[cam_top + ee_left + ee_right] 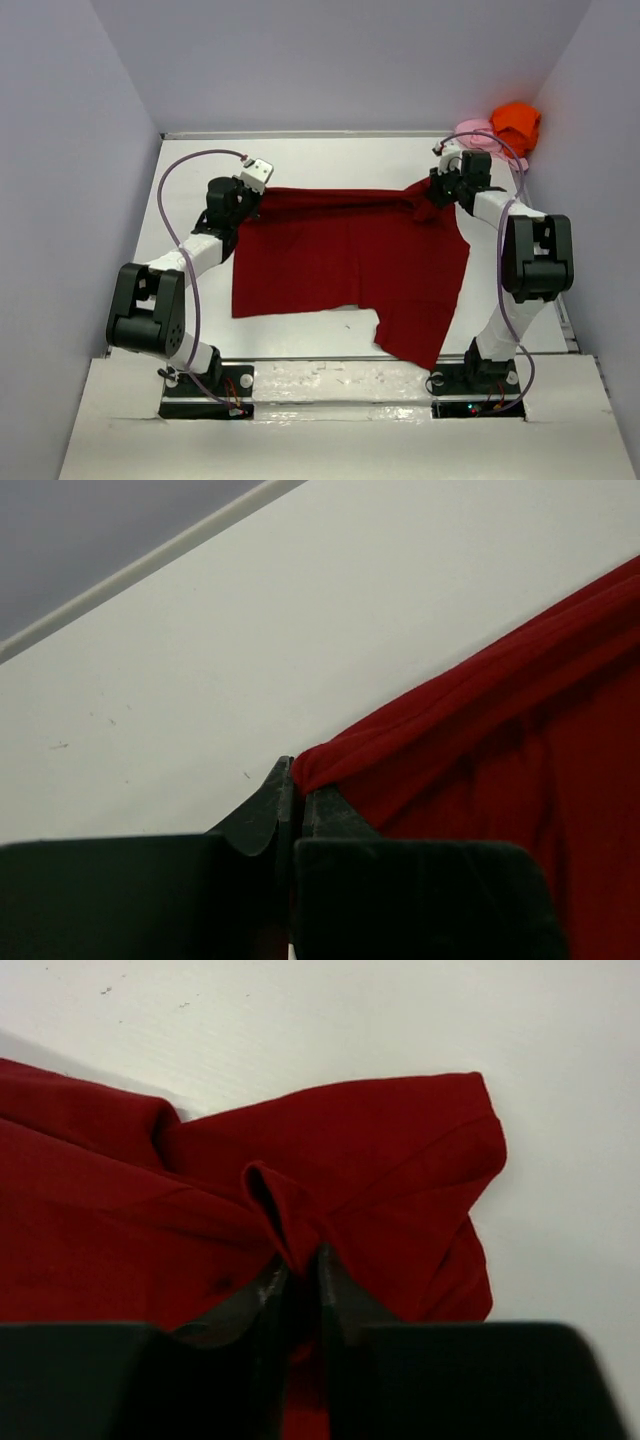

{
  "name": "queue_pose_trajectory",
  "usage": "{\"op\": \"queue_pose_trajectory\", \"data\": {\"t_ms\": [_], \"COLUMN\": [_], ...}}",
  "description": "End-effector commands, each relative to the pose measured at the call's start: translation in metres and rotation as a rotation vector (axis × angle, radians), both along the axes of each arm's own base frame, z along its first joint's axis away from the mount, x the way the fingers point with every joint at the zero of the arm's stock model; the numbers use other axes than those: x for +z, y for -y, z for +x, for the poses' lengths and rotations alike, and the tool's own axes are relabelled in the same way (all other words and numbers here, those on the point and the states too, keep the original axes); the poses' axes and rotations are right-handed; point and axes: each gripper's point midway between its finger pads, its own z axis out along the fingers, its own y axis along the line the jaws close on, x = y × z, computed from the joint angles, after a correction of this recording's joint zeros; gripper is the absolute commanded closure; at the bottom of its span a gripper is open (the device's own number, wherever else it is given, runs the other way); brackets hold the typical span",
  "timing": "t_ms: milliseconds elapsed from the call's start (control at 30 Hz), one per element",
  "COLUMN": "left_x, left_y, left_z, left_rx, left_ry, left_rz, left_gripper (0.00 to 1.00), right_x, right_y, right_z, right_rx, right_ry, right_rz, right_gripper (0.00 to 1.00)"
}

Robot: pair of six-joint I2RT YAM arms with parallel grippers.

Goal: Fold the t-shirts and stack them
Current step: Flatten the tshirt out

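Table [300,160] | dark red t-shirt [350,260] | left gripper [292,780], right gripper [298,1265] pinch it

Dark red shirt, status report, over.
Left gripper pinching far-left corner, right gripper pinching far-right edge. Dark red shirt spread out. Orange shirt, pink shirt bunched far right.

White table [330,160], pale lilac walls [350,60]

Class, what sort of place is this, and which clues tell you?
Probably a robot test cell, not a home: plain grey walls box in a white table, two robot arms bolted at its near edge, a dark red t-shirt spread between them.
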Motion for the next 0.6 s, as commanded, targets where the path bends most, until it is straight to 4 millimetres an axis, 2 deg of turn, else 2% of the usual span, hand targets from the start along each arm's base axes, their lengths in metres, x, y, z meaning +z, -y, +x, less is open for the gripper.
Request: {"op": "queue_pose_trajectory", "data": {"t_ms": [0,33,100,133,233,367,433,533,567], "left_x": [0.041,0.04,0.042,0.042,0.039,0.033,0.028,0.019,0.017], "left_y": [-0.037,-0.036,-0.034,-0.035,-0.037,-0.037,-0.035,-0.033,-0.03], "left_z": [0.018,0.018,0.017,0.016,0.016,0.016,0.017,0.017,0.016], "left_rx": [0.133,0.124,0.123,0.126,0.131,0.136,0.132,0.126,0.121], "left_ry": [0.136,0.132,0.13,0.126,0.121,0.108,0.095,0.074,0.069], "left_rz": [0.018,0.02,0.012,0.014,0.024,0.037,0.04,0.046,0.05], "left_gripper": [1.0,1.0,1.0,1.0,1.0,1.0,1.0,1.0,1.0], "right_x": [0.023,0.023,0.027,0.026,0.03,0.033,0.029,0.036,0.036], "right_y": [0.039,0.038,0.038,0.038,0.039,0.039,0.034,0.027,0.019], "right_z": [0.027,0.027,0.025,0.023,0.017,0.021,0.025,0.033,0.034], "right_rx": [-0.085,-0.079,-0.077,-0.075,-0.062,-0.059,-0.046,-0.026,-0.011], "right_ry": [0.128,0.13,0.136,0.133,0.141,0.148,0.137,0.135,0.132], "right_rz": [-0.098,-0.102,-0.102,-0.104,-0.124,-0.126,-0.098,-0.057,-0.056], "right_gripper": [0.73,0.65,0.59,0.51,0.44,0.44,0.44,0.43,0.43]}}
